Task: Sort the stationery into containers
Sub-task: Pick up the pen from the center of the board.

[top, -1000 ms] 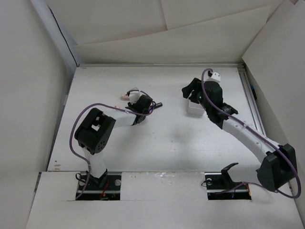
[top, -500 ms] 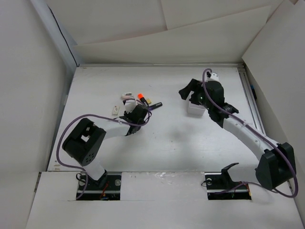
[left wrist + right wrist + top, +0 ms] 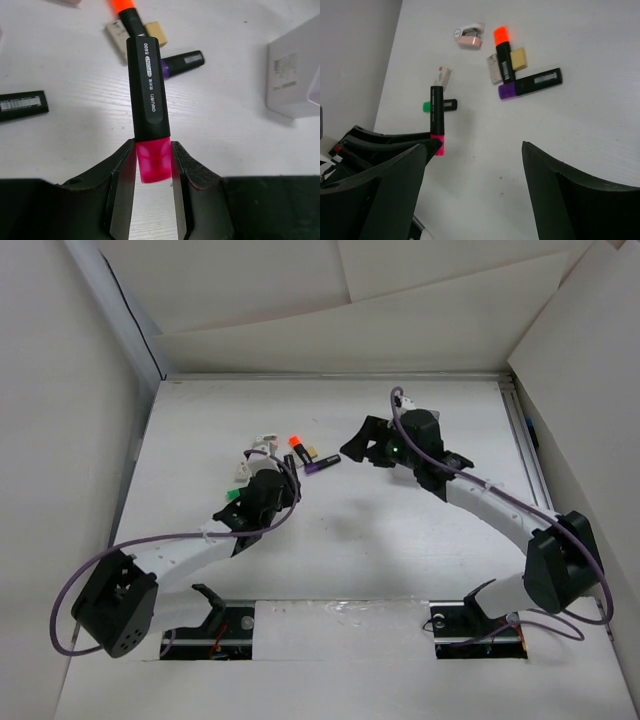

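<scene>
The left end effector [image 3: 153, 151] is clamped on the pink tip of a black marker [image 3: 147, 90] that juts forward from it; the right end effector [image 3: 474, 146] gapes wide, empty

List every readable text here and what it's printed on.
"HI-POINT S600": barrel of the pink marker.
"deli": same barrel, nearer the pink end.
Labels on the purple marker, the black marker and the white box: too blurred to read.

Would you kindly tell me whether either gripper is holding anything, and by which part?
The left gripper holds the pink marker by its pink end; the right gripper is open and empty.
</scene>
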`<state>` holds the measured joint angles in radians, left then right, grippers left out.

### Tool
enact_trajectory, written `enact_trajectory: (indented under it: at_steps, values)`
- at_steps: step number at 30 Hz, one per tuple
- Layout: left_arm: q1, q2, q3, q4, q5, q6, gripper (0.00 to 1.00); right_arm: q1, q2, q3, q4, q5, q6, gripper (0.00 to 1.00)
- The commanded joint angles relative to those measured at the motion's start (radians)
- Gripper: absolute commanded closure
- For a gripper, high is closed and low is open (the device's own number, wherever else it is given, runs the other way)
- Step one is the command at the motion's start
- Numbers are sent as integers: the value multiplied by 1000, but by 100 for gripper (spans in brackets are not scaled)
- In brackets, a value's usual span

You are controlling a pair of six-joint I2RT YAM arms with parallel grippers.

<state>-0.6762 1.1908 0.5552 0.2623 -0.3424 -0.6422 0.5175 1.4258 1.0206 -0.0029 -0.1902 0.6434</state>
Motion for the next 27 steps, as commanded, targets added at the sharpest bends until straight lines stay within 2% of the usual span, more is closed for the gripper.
enact_trajectory:
  at_steps: [1, 6, 17, 24, 27]
  values:
    - [1, -65, -40, 127, 98, 65, 100, 64, 41, 64, 90, -38, 19, 18]
    - [1, -138, -90, 184, 192, 116, 100, 119, 85, 119, 101, -92, -1, 15]
    - [1, -240, -172, 285, 335, 194, 100, 128, 205, 184, 124, -138, 41, 16]
    - [1, -240, -182, 308, 396, 213, 100, 128, 251, 202, 156, -193, 50, 34]
    - [1, -240, -182, 327, 407, 213, 100, 128, 269, 202, 156, -203, 50, 45]
